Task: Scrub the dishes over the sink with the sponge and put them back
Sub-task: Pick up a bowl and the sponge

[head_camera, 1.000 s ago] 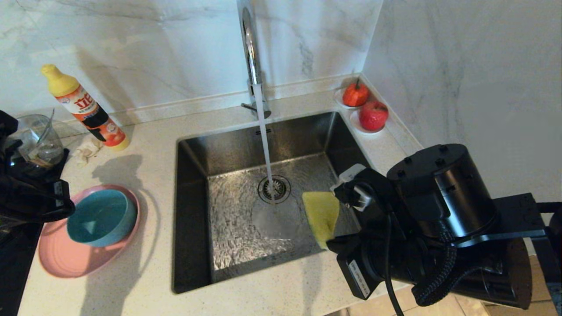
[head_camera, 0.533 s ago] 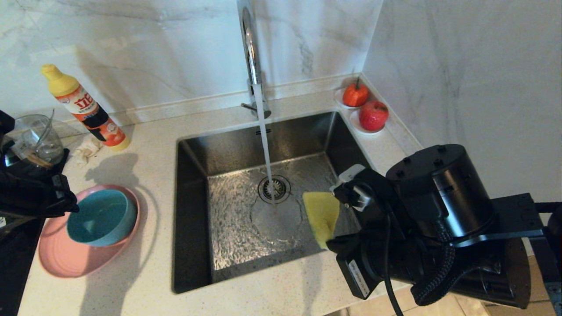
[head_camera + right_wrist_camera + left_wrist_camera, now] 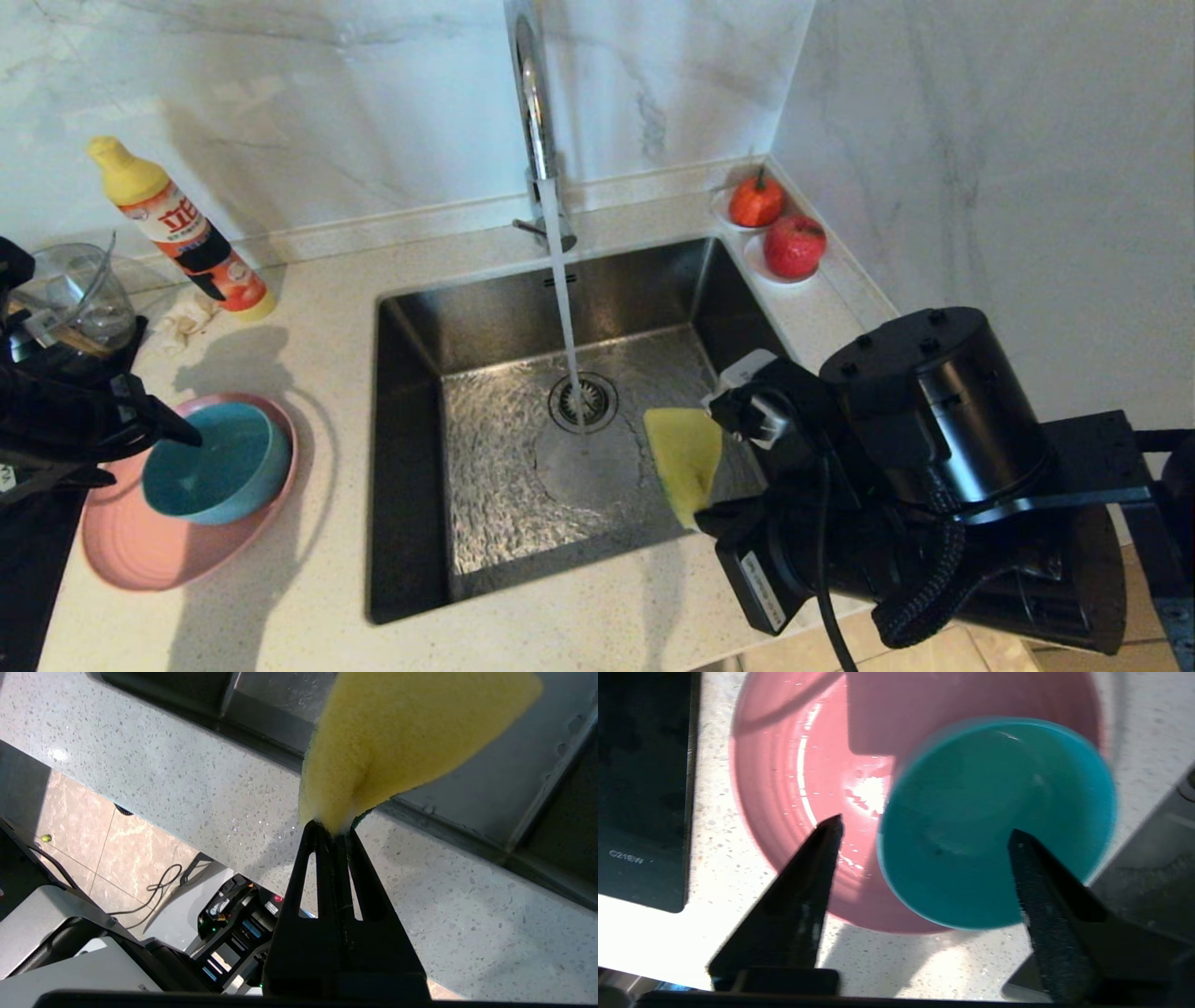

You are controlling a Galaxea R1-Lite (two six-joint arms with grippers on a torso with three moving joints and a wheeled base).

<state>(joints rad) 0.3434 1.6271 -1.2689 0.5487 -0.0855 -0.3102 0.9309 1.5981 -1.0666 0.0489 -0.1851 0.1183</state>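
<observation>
1. Here, at a kitchen counter w/ the faucet (image 3: pixel 534 112) running into the sink (image 3: pixel 485 448): the left gripper (image 3: pixel 924 833) hangs over the stacked dishes, jaws spread wide and holding nothing.
2. The teal bowl (image 3: pixel 217 461) sits inside the pink plate (image 3: pixel 140 551) on the counter, just left of the basin. In the left wrist view one finger is above the plate's bare face and the other above the bowl's inside, so the bowl's near rim lies between them; whether either tip touches can't be told.
3. The right gripper (image 3: pixel 337 828) is pinched tight on one end of the yellow sponge (image 3: pixel 686 459), which it holds over the sink's right-front part, beside the water stream.
4. Step in hand, by my read: picking up the first dish, prob. the bowl, for scrubbing.
5. Next move likely calls for lowering the fingers astride the bowl's wall, closing firmly, then lifting and carrying it across to the sponge over the basin.
6. Nearby: a detergent bottle (image 3: pixel 177 229) and red fruit (image 3: pixel 794 245) on saucers at the back corner.
</observation>
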